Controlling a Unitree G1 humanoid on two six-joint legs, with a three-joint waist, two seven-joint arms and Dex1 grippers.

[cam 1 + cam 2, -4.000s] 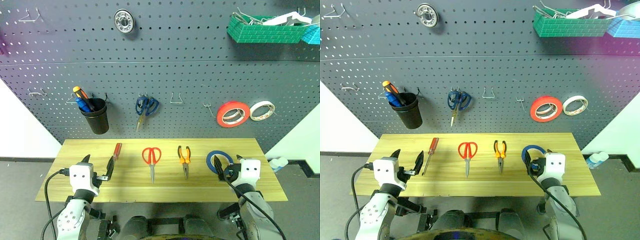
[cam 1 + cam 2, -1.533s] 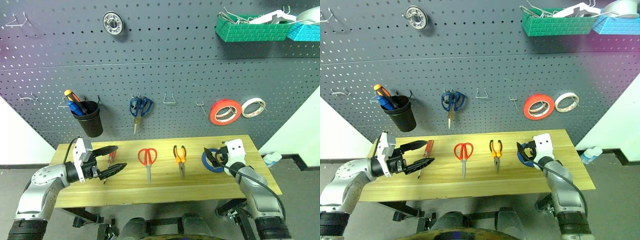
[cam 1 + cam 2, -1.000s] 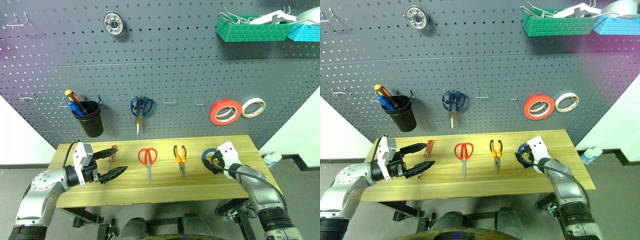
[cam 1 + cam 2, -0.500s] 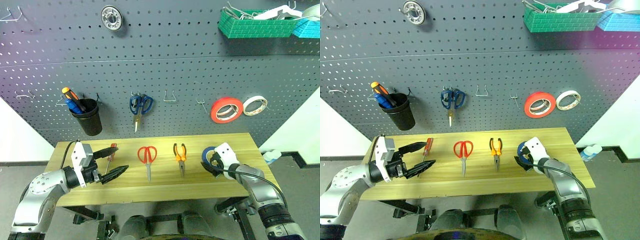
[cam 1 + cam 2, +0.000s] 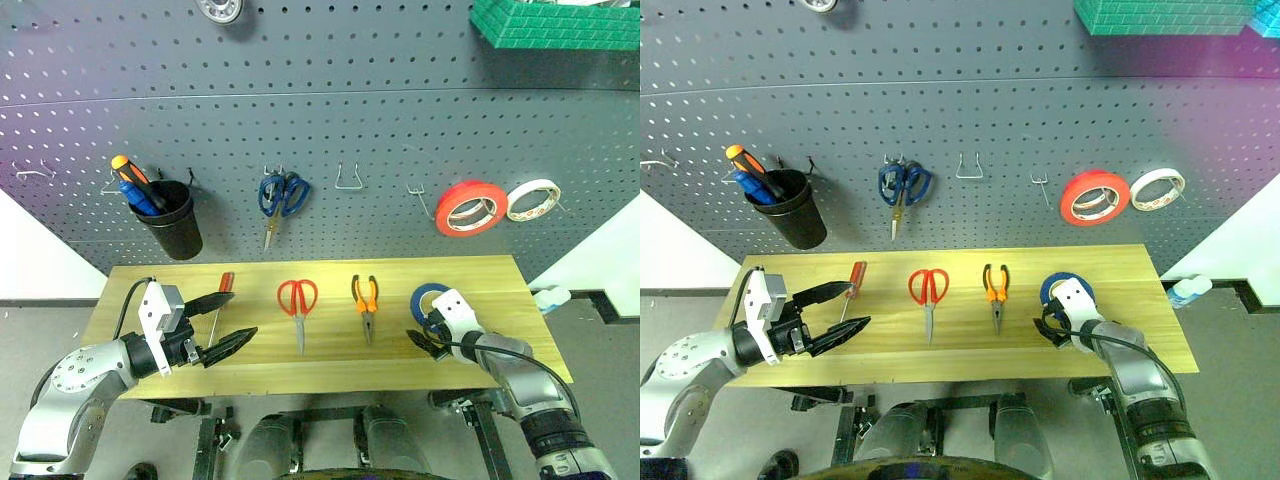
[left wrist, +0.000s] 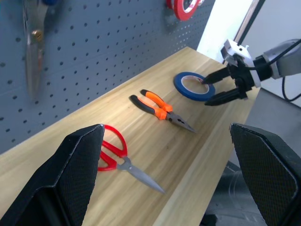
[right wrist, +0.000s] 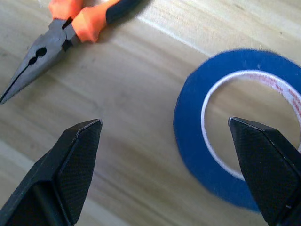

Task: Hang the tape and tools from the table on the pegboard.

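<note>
My right tool hung with its two black fingers spread wide and nothing between them, poised at the near rim of the blue tape roll, which lay flat on the light wooden surface toward its right end; the roll sat just ahead of that tool, on the pegboard side, so I judged the coming move to be a short reach forward and down to pinch the ring's wall. My left tool was likewise fully open and empty, hovering near the red-handled screwdriver, whose long axis ran from the near edge toward the board. Between the two lay the red-handled scissors and the orange-and-black pliers, both pointing their tips toward me and both well apart from either tool. The right arm was clearly the nearer to the tape, the left to the screwdriver. Compared with half a second before, my head had tipped down, sliding the whole board upward in view; the things on the surface had not shifted, and both tools kept much the same stations.
</note>
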